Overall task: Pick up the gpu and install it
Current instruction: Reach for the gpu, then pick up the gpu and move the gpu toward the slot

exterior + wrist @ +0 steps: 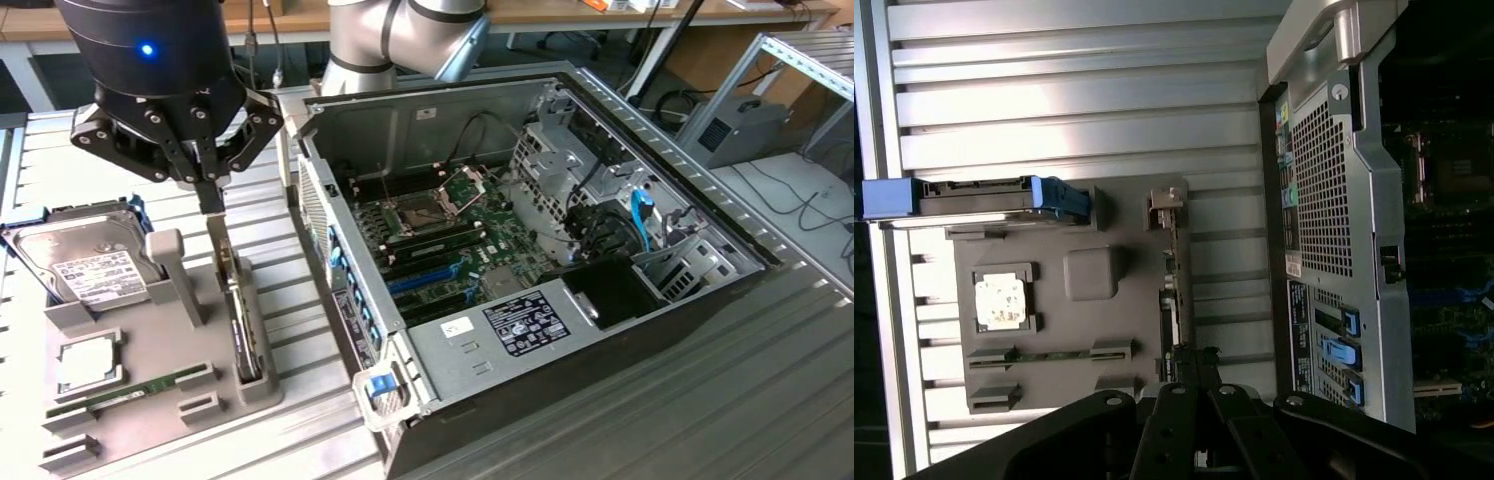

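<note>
One gripper (210, 195), black, with jointed linkages tapering to two slim fingers. The fingers are closed, tips pressed together, and hang directly over the far end of the gpu (238, 300). I cannot tell whether they pinch its edge or merely touch it. From the wrist view the gripper (1194, 365) lines up along the card's thin edge, an approach suited to a narrow pinch.

One gpu (1172, 290), a flat card standing on its long edge in a slotted grey rack. It is held upright, I judge, so that the top edge is free for gripping. It has not been lifted out and is well apart from its destination.

One fixture tray (160, 330), matt grey plastic with moulded pockets that keep each part in a fixed pose. It lies on the exterior view's left.

One hard drive (87, 265), a silver box with a white label and a blue side rail, propped at the tray's far left corner.

One processor chip (87, 365), square with a pale metal lid, seated in a recess near the tray's left edge.

One memory stick (134, 392), long, narrow and green, lying in clips at the near side.

One computer case (534, 340), grey sheet steel with a perforated rear panel. It lies on its side with the cover off, on the exterior view's right, so the motherboard (441, 240) faces upward for access.

One work table (747, 400) of ribbed aluminium slats.
</note>
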### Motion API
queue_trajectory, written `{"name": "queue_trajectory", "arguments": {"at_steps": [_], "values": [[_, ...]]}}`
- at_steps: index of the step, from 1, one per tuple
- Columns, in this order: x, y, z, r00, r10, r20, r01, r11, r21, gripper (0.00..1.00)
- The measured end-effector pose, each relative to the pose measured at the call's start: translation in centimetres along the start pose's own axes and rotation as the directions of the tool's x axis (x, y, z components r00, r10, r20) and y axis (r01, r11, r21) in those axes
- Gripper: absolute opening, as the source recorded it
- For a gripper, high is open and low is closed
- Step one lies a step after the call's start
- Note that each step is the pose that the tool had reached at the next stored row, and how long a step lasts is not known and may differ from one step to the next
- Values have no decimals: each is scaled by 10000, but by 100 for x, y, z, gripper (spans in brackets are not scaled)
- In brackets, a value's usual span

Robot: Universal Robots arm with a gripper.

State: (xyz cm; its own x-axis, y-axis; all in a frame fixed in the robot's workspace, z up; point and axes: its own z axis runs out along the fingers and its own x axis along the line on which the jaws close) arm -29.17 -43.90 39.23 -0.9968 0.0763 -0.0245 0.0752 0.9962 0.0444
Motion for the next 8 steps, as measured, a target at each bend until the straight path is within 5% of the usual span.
{"name": "queue_trajectory", "arguments": {"at_steps": [8], "values": [[0, -1, 0, 10000, -1, 0, 1, 10000, 0, 11]]}}
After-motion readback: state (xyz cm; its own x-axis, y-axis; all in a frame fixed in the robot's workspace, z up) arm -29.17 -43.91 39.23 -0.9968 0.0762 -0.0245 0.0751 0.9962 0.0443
